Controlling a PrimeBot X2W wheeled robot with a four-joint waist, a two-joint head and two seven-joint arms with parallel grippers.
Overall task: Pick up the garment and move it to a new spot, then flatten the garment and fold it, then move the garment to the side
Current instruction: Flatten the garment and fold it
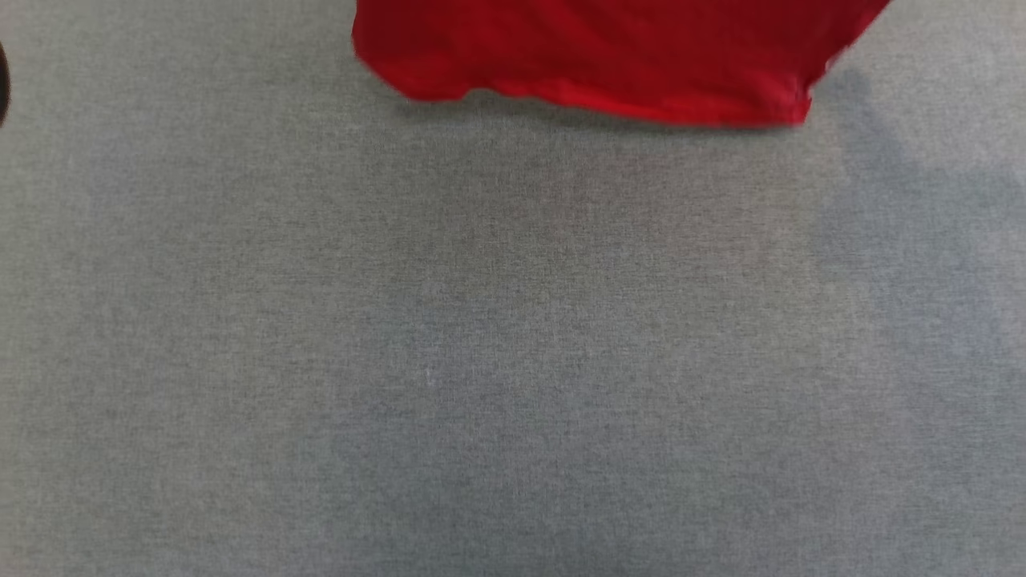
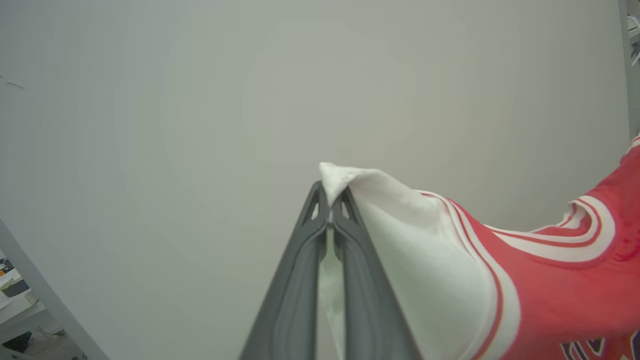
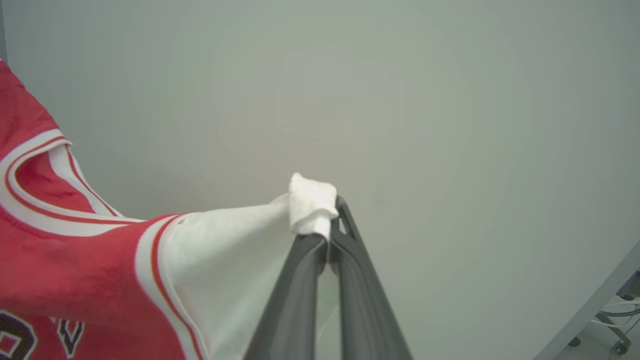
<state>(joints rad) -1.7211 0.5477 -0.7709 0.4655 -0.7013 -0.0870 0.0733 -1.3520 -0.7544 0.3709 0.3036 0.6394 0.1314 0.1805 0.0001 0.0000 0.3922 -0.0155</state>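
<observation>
Head view: near, grey table [image 1: 481, 361]; farther, garment [image 1: 609, 56] hangs over it, hem down. The left gripper [image 2: 330, 202] and right gripper [image 3: 327, 235] each clamp a white sleeve [image 2: 400, 240], holding it spread, likely for laying flat.

This looks like a robotics lab or test room. There is a tabletop [image 1: 513, 361] covered in plain grey cloth and a bare pale wall [image 2: 200, 100]. Beyond the tabletop's edge, casters [image 3: 612, 345] and loose cables [image 3: 617, 307] sit on the floor, and there is a cluttered work surface [image 2: 15, 290].
</observation>
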